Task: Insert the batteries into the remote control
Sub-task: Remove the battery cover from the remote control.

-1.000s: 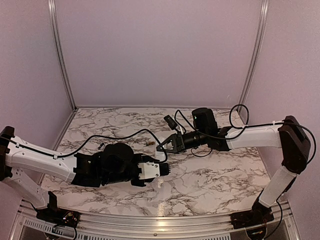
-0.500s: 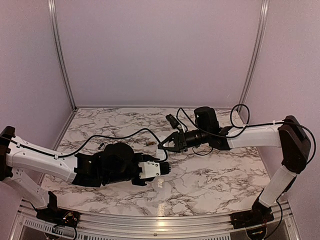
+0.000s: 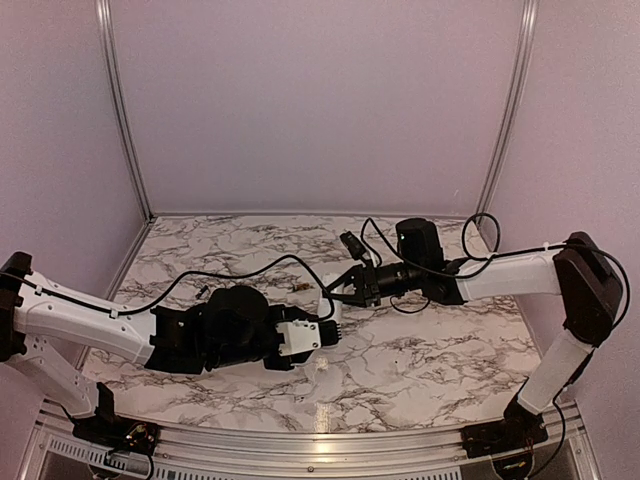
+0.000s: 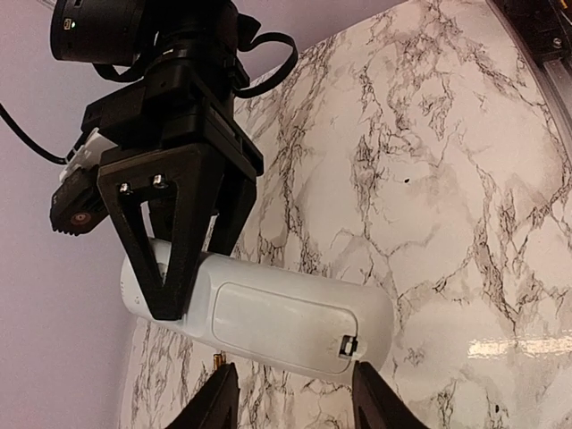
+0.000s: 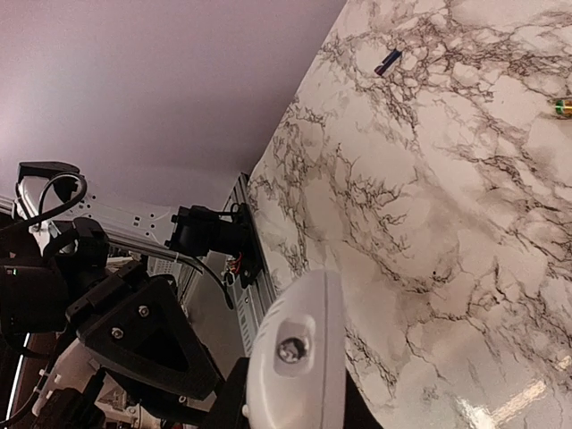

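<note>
Right gripper [image 4: 192, 279]: jaws clamped across one end of the small flat white plastic remote control [image 4: 380, 313]. It holds the handset clear of the white, dark-veined marble table [image 4: 447, 179], long axis roughly level. We judge this grip deliberate: pinching one end leaves the rest of the back free to work on.

Remote back faces the left wrist camera. The rounded rectangular battery cover [image 4: 277, 326] sits flush and closed, its small latch [image 4: 347, 344] at the end away from the right gripper.

Left gripper [image 4: 290, 380]: jaws partly apart, nothing between them, fingertips just beside the remote's lower edge, one tip close to the latch. We cannot tell whether it touches.

Two slim batteries, one golden-brown and one dark blue, lie on the table near the remote, on the left arm's side of it. Neither is picked up.

Our judgement:
- Step in hand: opening the cover, so the task is at an early stage.
- Next move: a fine fingertip push on the latch while the right gripper braces the remote.
- Risk: the handset may twist in its end grip under that push.
</note>
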{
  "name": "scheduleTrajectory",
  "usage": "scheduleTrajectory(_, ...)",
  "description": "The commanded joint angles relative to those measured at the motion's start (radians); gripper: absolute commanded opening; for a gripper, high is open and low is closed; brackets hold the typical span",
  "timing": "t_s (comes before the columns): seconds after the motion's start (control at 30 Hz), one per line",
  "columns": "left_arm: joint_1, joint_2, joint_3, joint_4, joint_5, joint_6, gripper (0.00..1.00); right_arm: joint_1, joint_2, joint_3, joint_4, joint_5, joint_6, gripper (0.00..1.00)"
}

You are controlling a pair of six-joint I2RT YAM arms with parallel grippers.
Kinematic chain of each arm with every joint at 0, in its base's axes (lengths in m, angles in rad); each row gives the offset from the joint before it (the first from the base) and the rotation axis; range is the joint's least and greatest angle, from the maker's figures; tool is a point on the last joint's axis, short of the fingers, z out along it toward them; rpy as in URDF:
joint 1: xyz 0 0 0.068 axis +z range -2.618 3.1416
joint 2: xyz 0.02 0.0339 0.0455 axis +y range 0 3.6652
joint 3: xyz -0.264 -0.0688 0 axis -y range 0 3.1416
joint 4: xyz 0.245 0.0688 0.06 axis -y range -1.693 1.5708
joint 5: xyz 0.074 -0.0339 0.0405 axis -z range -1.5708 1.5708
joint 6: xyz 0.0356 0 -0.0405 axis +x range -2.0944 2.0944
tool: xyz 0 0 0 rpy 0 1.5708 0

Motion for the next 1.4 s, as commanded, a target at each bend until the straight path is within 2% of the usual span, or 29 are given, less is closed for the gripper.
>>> scheduleTrajectory(0.0, 0.011, -0.038, -0.013, 0.037, -0.044, -0.038, 0.45, -0.019, -0.004, -0.007, 0.015, 0.000, 0.000, 0.00)
scheduleTrajectory(0.4, 0.014, -0.003, 0.008, 0.016, 0.039, -0.029, 0.51, -0.014, 0.008, -0.007, 0.016, -0.007, 0.013, 0.00)
scheduleTrajectory(1.07, 0.023, 0.057, 0.052, -0.010, 0.012, -0.023, 0.49, 0.039, 0.027, 0.023, 0.013, -0.030, 0.007, 0.00)
scheduleTrajectory(1.37, 0.019, 0.018, 0.076, -0.046, 0.029, -0.017, 0.49, 0.031, 0.039, 0.014, 0.014, -0.026, 0.004, 0.00)
